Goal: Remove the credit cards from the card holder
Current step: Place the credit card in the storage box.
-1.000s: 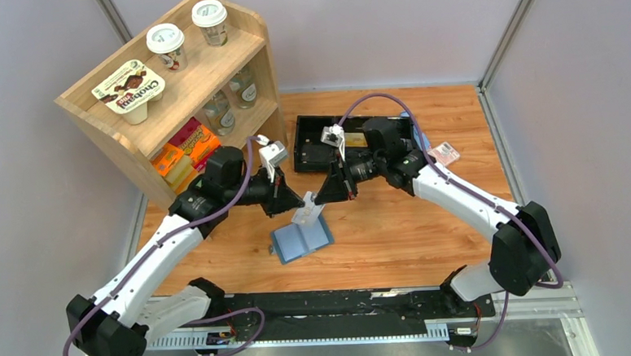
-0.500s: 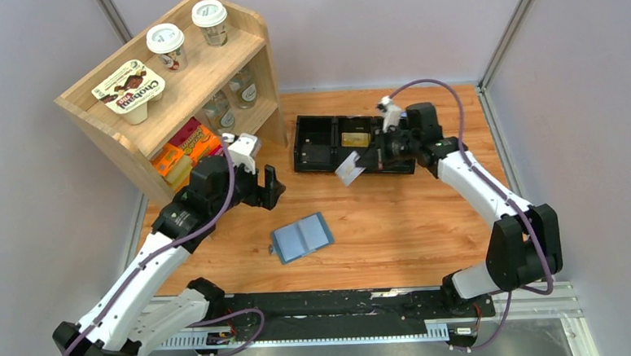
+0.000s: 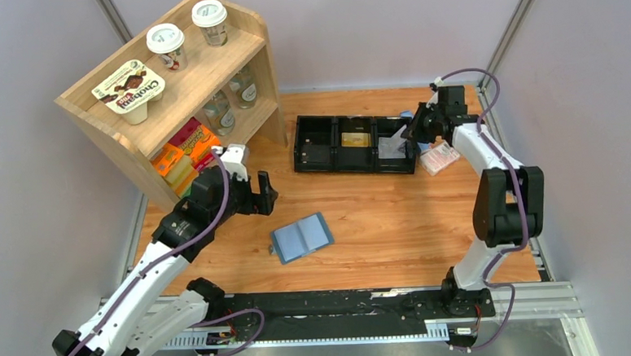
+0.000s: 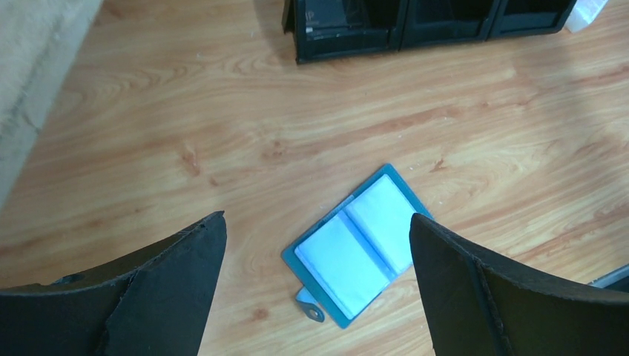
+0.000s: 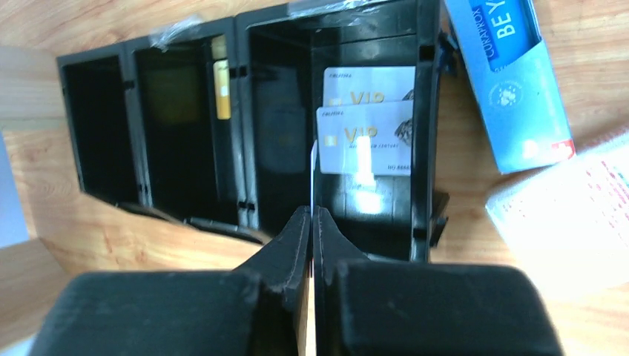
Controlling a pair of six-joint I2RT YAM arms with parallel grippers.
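Note:
The teal card holder (image 3: 301, 237) lies open and flat on the wooden table, its pale pockets facing up; I cannot tell whether cards are inside. In the left wrist view the card holder (image 4: 363, 245) sits just below and between my wide-open left gripper (image 4: 317, 216). That left gripper (image 3: 256, 197) hovers up-left of the holder, holding nothing. My right gripper (image 5: 311, 210) is shut on a thin whitish card (image 5: 312, 170), seen edge-on over the right compartment of the black tray (image 5: 245, 133). From above, the card (image 3: 390, 147) hangs at the right gripper (image 3: 414, 134).
Two white VIP cards (image 5: 369, 85) lie in the tray's right compartment and a gold card (image 3: 354, 139) in the middle one. A blue box (image 5: 512, 89) and a pink-white packet (image 3: 439, 157) lie right of the tray. A wooden shelf (image 3: 169, 96) stands at the back left.
The left gripper let go of the card, opened wide and drew back to the left. The right arm carried the card from above the holder to the tray's right end.

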